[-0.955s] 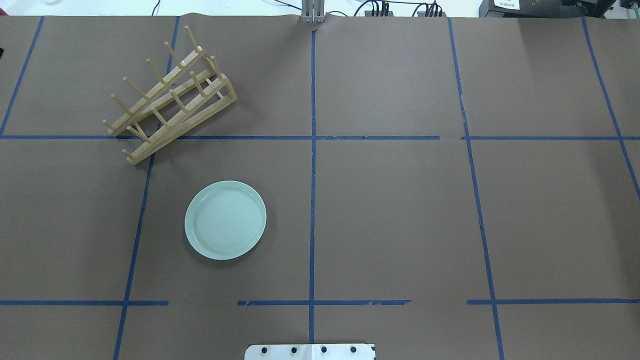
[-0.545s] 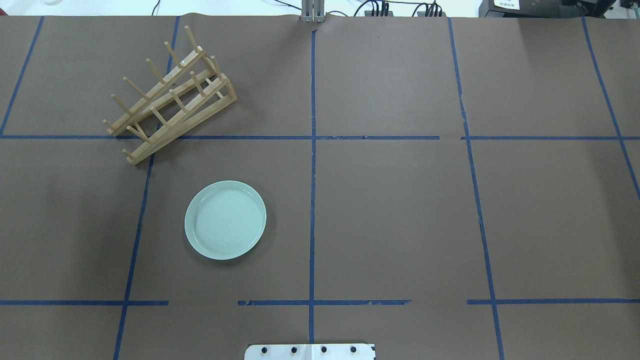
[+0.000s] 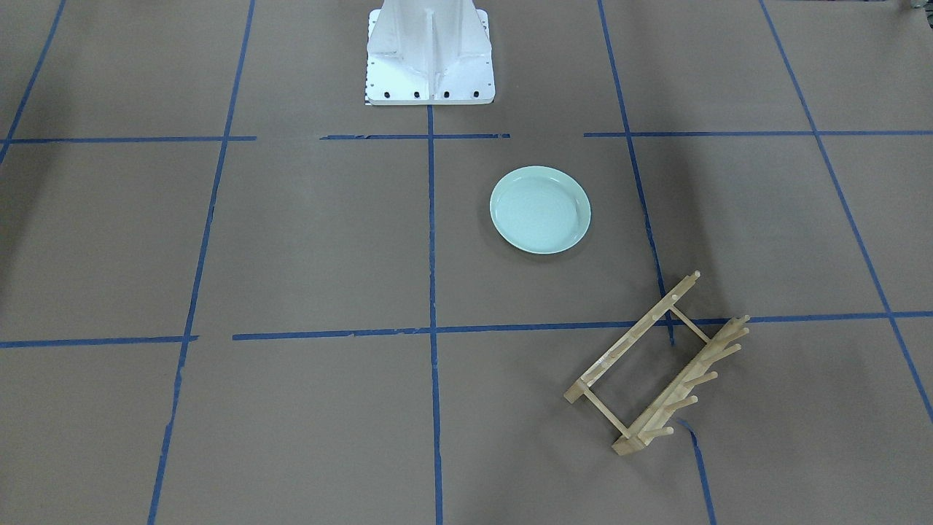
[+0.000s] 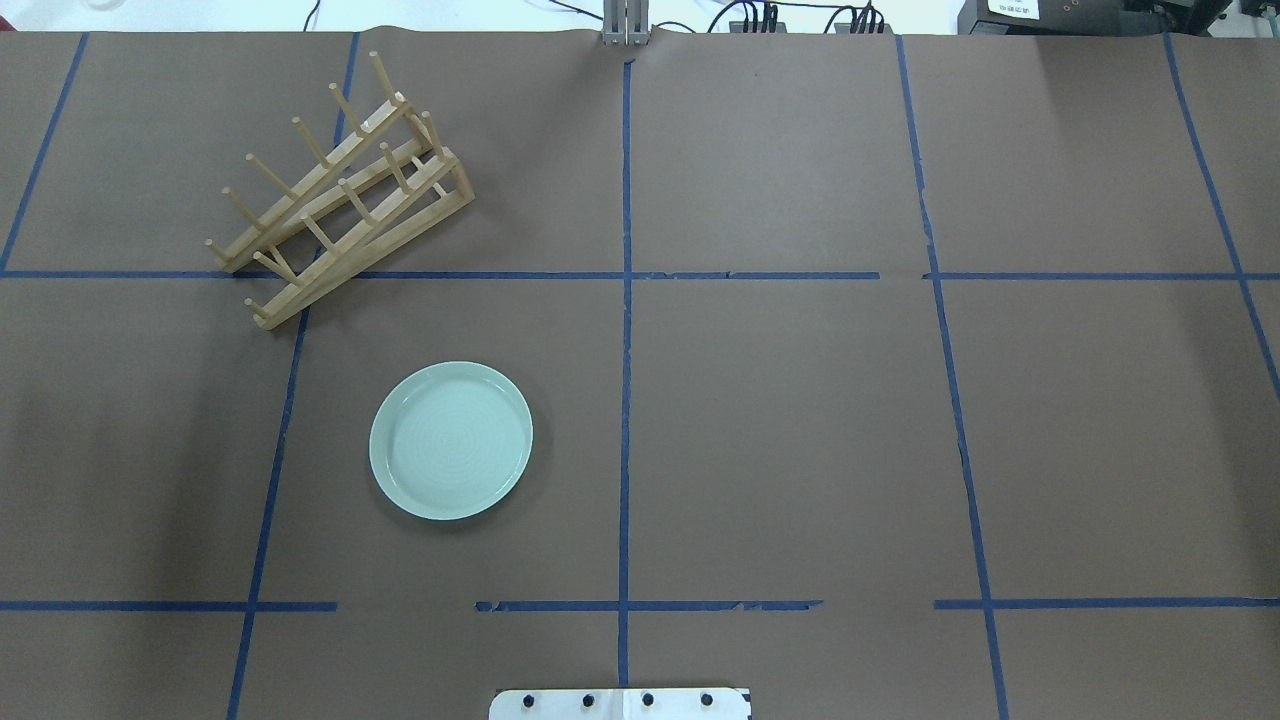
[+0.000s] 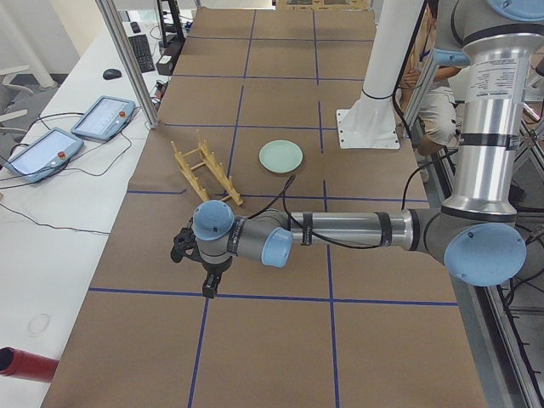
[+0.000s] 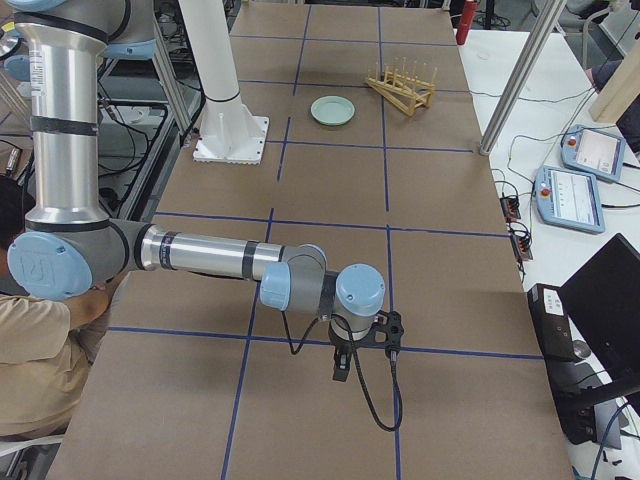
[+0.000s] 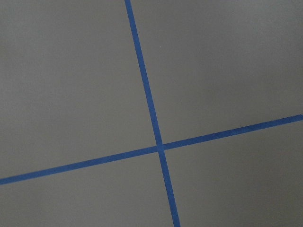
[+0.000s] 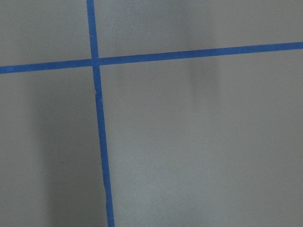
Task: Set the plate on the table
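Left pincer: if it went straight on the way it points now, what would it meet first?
The table, probably near a blue tape crossing; the left pincer points down and its wrist view shows only paper and tape.

Glossy plate point(image 4: 451, 440), matt paper table point(image 4: 800, 420) (blue tape lines point(image 4: 625, 400)), wooden rack point(image 4: 340, 190)

Even, diffuse light falls from above on the table point(image 4: 800, 430), and every view is bright enough to read. Shadows are soft: a thin dark crescent under the plate point(image 4: 451, 440) at its near rim, a faint smudge beside the rack point(image 4: 340, 190), and broad dim bands along the table's left part in the overhead view. The plate shows only a mild sheen. The white bench point(image 4: 450, 12) at the overhead view's top is overexposed. Both wrist views are greyish, low in contrast and slightly soft, and blurry shadow bands cross the right one.
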`<state>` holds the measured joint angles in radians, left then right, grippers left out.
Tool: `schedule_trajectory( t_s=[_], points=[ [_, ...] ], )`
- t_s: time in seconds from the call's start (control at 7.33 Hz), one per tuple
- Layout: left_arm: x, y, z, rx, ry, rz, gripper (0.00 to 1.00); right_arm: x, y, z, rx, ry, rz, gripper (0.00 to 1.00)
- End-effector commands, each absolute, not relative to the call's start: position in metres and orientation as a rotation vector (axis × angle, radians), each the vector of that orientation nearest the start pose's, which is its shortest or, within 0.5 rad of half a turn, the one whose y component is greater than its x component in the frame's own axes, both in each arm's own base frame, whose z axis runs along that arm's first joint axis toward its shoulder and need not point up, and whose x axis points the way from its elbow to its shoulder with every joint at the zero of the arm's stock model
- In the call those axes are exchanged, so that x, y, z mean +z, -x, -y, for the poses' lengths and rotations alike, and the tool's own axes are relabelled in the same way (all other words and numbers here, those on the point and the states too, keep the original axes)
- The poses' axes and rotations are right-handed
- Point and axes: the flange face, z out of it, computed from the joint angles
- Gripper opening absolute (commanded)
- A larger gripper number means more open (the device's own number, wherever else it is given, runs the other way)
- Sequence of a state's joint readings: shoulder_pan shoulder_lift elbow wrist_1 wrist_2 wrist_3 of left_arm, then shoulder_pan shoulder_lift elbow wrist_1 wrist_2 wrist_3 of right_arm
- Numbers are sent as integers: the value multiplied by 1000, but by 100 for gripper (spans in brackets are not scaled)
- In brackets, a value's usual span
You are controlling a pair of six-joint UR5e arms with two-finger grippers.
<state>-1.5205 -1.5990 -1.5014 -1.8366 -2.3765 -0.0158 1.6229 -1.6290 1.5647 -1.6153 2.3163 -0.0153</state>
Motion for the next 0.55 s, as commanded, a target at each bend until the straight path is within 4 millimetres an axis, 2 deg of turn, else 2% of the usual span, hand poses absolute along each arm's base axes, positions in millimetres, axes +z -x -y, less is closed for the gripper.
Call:
schedule_trajectory(
  t_s=[0.0, 0.27, 0.41],
  points=[
    [657, 34, 512, 115, -162, -824, 100, 696, -90, 454, 76, 79, 748, 100],
    [659, 35, 512, 108, -151, -825, 100, 696, -90, 454, 76, 79, 748, 100],
    [669, 39, 497, 105, -140, -815, 100, 696, -90, 454, 76, 79, 748, 100]
  ],
)
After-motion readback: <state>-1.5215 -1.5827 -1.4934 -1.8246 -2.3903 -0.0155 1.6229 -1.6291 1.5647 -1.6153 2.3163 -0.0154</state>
